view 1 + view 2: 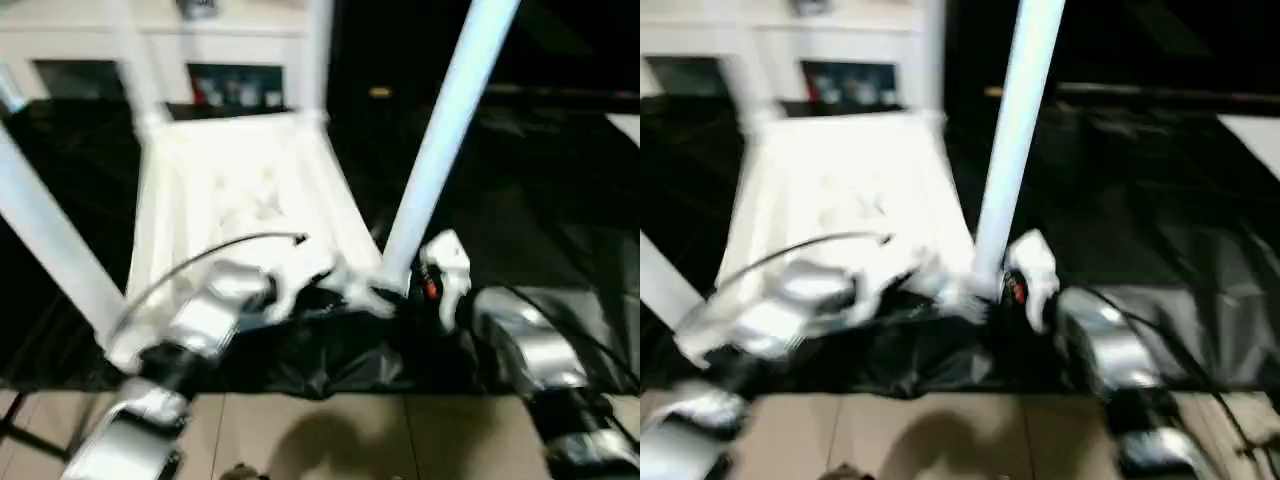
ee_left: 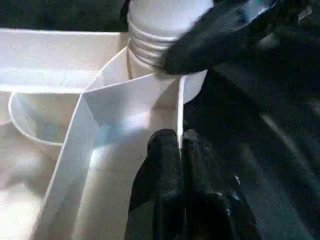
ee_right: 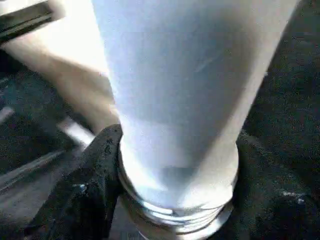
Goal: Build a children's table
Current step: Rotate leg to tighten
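The white table top (image 1: 240,190) lies upside down on a black sheet (image 1: 520,200), its underside ribs facing up and white legs standing up from its corners. The left gripper (image 2: 182,150) reaches in from the near edge with its two black fingers (image 2: 162,170) pressed together, closed on a thin upright rib of the top just beside the near right corner socket (image 2: 150,97). The rib edge runs between the fingertips.

Directly beyond that gripper, the leg (image 1: 445,130) stands in the socket, leaning a little, with its threaded base (image 2: 150,42) showing above the socket's rim. The right gripper (image 3: 172,200) sits at the foot of this leg, one finger (image 3: 95,170) on each side of the base; the near finger touches the ribbed end just above the threads. Its jaws stand wide around the leg, and a firm clamp cannot be told from the blur. From the left wrist, a black finger of the right gripper (image 2: 210,35) lies against the leg just above the threads.

Behind the table top stands a white cabinet (image 1: 150,40), and tan floor (image 1: 330,430) shows near the robot's silver forearms
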Available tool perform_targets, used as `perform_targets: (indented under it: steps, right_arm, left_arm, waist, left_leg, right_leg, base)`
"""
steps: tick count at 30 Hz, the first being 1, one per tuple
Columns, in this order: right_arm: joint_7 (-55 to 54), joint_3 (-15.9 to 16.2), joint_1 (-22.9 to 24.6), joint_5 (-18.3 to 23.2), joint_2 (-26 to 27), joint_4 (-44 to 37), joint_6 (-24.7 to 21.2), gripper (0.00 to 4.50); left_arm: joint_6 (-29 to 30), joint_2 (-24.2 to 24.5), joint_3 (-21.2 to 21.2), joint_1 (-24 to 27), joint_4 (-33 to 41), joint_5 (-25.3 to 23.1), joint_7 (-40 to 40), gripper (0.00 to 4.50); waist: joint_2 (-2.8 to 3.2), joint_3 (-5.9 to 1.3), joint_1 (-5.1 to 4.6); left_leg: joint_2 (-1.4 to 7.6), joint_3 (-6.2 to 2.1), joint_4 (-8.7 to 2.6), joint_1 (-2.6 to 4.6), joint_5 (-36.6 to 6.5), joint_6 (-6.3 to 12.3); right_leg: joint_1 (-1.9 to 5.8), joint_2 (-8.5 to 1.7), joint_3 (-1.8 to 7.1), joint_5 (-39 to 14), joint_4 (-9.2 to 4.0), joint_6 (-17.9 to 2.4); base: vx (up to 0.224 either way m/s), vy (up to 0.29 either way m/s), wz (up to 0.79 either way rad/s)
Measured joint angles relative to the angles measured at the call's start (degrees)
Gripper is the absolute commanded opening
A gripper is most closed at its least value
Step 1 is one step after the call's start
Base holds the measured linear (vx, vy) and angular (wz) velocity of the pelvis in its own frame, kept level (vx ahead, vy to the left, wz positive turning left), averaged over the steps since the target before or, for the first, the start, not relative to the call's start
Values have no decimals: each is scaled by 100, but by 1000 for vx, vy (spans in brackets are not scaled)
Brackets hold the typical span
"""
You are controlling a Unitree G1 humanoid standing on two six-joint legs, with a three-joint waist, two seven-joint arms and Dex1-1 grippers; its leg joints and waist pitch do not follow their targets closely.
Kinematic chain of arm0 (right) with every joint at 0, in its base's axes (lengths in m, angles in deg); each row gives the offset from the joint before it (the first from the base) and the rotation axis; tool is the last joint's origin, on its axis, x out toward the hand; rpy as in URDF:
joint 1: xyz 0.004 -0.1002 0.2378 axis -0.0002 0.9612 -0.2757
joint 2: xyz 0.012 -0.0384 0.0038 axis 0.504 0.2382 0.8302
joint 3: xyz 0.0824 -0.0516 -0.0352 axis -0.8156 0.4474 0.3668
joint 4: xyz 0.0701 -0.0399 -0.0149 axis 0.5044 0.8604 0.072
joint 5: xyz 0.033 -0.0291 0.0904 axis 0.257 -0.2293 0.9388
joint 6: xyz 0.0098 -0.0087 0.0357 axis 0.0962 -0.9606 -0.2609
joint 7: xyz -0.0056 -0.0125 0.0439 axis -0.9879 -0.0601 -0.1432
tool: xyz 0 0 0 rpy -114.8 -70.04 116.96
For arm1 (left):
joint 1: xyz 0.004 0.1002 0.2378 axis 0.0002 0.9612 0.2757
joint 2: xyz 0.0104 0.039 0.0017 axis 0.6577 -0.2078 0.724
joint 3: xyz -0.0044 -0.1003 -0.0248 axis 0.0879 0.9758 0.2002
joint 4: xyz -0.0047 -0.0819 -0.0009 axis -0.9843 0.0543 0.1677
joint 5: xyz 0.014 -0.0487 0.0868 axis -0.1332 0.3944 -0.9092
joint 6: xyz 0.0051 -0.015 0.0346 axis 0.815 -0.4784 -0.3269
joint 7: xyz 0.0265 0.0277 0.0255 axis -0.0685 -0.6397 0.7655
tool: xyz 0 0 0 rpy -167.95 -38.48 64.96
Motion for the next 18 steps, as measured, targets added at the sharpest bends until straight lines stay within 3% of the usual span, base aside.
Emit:
perform_targets:
  steps: [5, 10, 13, 18]
  right_arm:
    - [-1407, -330, -224, -267, 570, 247, -30, 276]
    - [-1754, -389, -247, -316, 740, 265, 28, 276]
    - [-1655, -422, -207, -236, 748, 247, 45, 346]
    - [-1006, -332, -147, -110, 548, 127, 48, 386]
  left_arm:
    - [221, -563, 125, -214, -335, -142, -1093, 0]
    - [287, -655, 144, -224, -318, -209, -1220, 0]
    - [264, -595, 118, -166, -225, -221, -1105, 0]
    - [71, -351, 20, -34, -25, -198, -641, 0]
  waist:
    - [11, -4, -20]
    - [16, -7, -26]
    - [16, -7, -38]
    - [29, -2, -3]
  left_leg:
    - [-1, -1, -21, 5, 1, -4]
    - [-3, 0, -37, 0, -1, -1]
    - [-3, 0, -38, 1, -1, -1]
    - [-3, 0, -43, 0, 0, -2]
  right_leg:
    - [-8, 2, -3, 8, 4, -14]
    - [-10, 2, -3, 7, -16, -13]
    - [-10, 2, -3, 7, -17, -14]
    - [-10, 2, -4, 7, -18, -13]
  base:
    - [0, 0, 0]
    - [0, 0, 0]
    - [0, 0, 0]
    - [0, 0, 0]
